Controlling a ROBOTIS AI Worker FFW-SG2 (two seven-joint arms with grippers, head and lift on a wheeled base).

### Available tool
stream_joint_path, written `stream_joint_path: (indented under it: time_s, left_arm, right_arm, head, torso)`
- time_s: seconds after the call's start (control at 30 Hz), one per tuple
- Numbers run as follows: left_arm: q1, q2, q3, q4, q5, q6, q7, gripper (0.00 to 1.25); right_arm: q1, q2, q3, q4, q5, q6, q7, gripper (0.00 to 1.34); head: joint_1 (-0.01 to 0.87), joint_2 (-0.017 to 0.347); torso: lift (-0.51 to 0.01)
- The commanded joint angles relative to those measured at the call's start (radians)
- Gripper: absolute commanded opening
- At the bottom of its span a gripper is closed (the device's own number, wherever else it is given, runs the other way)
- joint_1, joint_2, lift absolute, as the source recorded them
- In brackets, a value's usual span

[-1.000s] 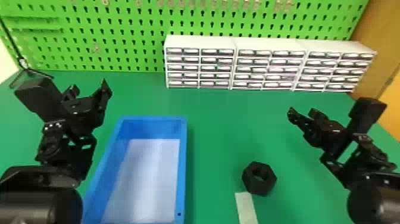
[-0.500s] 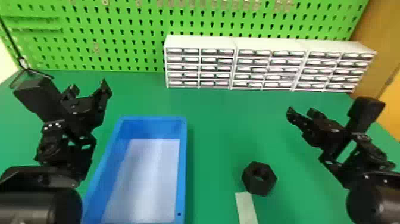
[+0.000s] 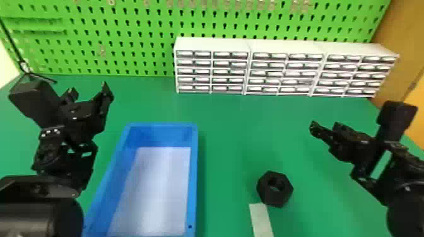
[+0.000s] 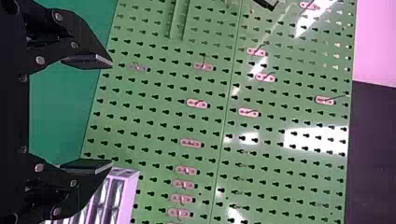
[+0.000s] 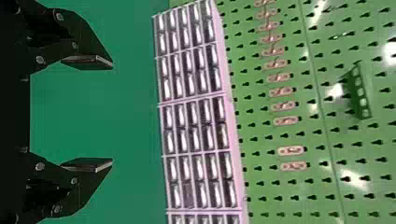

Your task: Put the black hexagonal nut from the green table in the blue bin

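Slightly outward since the earlier frame, the left end effector (image 3: 89, 89) has shifted toward 9 o'clock, the right end effector (image 3: 323, 126) toward 3; both have fingers spread. At the right one's 7 o'clock, the black hexagonal nut (image 3: 273, 200) lies on the green desk (image 3: 230, 141) (pale strip (image 3: 261, 220) just beside), with the blue bin (image 3: 193, 176) at the nut's 9 o'clock.
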Motion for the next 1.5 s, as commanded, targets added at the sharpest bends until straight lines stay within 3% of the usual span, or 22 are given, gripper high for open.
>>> stream_joint_path:
  time_s: [0.0,0.73,1.13,1.37,1.47]
  left_arm:
    - [0.005,0.000,0.008,-0.003,-0.001,0.000,0.000,0.75]
    - [0.021,0.000,0.034,-0.024,-0.008,0.006,0.000,0.75]
    - [0.040,0.000,0.057,-0.046,-0.010,0.020,0.000,0.75]
    - [0.046,0.002,0.068,-0.058,-0.011,0.028,0.000,0.75]
    - [0.049,0.003,0.069,-0.061,-0.011,0.029,0.000,0.75]
  right_arm:
    - [0.016,-0.009,-0.020,-0.077,0.003,0.145,0.000,0.82]
    - [0.085,-0.012,-0.013,-0.289,0.023,0.512,0.000,0.82]
    - [0.087,-0.046,0.034,-0.321,-0.012,0.662,0.000,0.82]
    - [0.091,-0.087,0.056,-0.332,-0.051,0.737,0.000,0.82]
    - [0.090,-0.089,0.063,-0.335,-0.051,0.753,0.000,0.82]
  head:
    - [0.692,0.008]
    - [0.692,0.008]
    - [0.692,0.008]
    - [0.692,0.008]
    - [0.692,0.008]
  torso:
    - [-0.097]
    - [-0.097]
    - [-0.097]
    - [-0.097]
    - [-0.097]
